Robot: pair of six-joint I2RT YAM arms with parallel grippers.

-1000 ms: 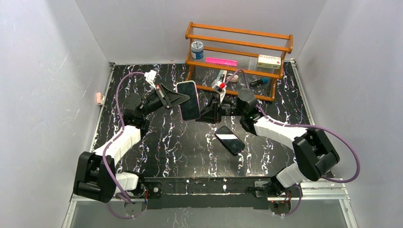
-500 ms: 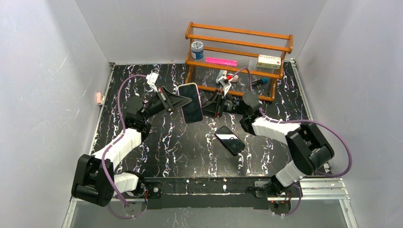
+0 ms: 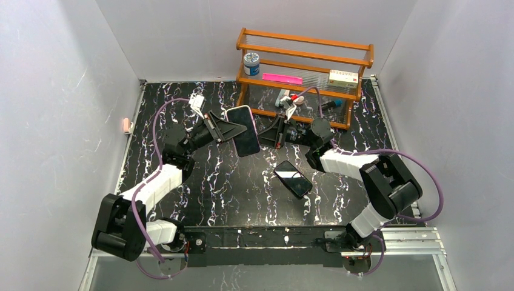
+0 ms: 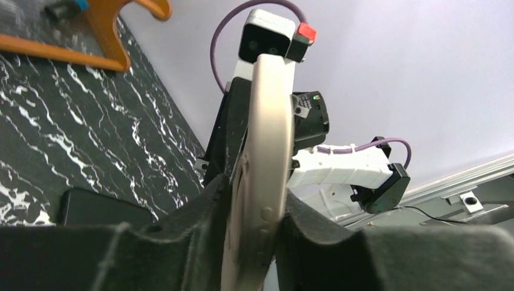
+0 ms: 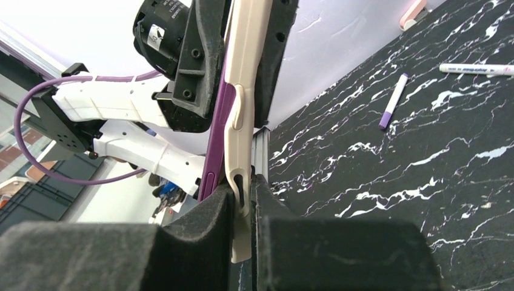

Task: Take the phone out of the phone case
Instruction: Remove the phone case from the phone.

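The left arm [image 3: 154, 182] and the right arm [image 3: 348, 162] each combine white link housings with black joint modules, and a purple cable [image 3: 152, 124] runs externally along each. The fingers [image 4: 151, 254] are black with a matte, felt-like surface. The right arm's white wrist camera [image 4: 267, 36] carries a red tab; one black motor housing [image 5: 176, 18] bears a white printed label [image 5: 159, 35].
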